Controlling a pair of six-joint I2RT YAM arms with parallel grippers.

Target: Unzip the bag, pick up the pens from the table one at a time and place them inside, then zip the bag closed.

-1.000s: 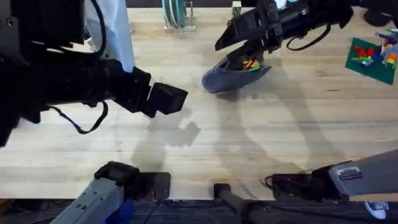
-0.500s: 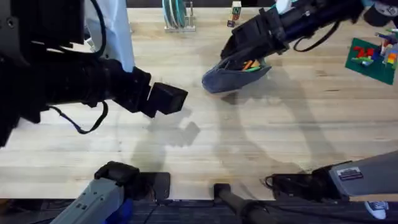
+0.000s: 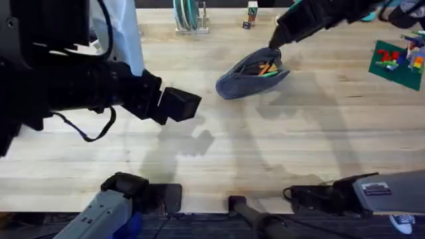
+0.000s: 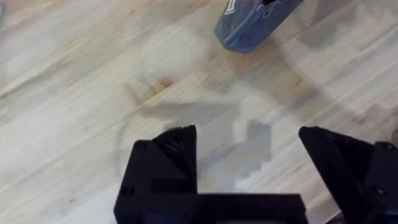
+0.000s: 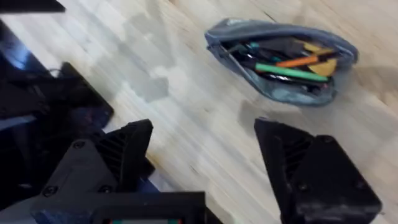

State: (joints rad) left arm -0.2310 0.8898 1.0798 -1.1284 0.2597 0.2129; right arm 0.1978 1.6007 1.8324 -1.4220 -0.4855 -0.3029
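The bag (image 3: 252, 74) lies on the far part of the table (image 3: 279, 146), a little right of the middle, its zipper mouth gaping. In the right wrist view the bag (image 5: 281, 61) shows the orange pen (image 5: 300, 61) and the green pen (image 5: 291, 73) both lying inside among darker contents, and no pen lies loose on the tabletop around it. So the loading step looks finished, and the step in hand is the last one: zipping the bag shut. The right gripper (image 5: 205, 149) hovers above and apart from the bag with its jaws spread wide and nothing between them; in the overhead view the right arm reaches in from the far right, its tip just beyond the bag's far end. The left gripper (image 4: 249, 149) hangs over bare wood left of the middle, well apart from the bag (image 4: 255, 22), its jaws also wide and empty. The next move probably calls for one claw to pin an end of the pouch flat while the other finds the small zipper pull and draws it along the top; I cannot make out the pull here.
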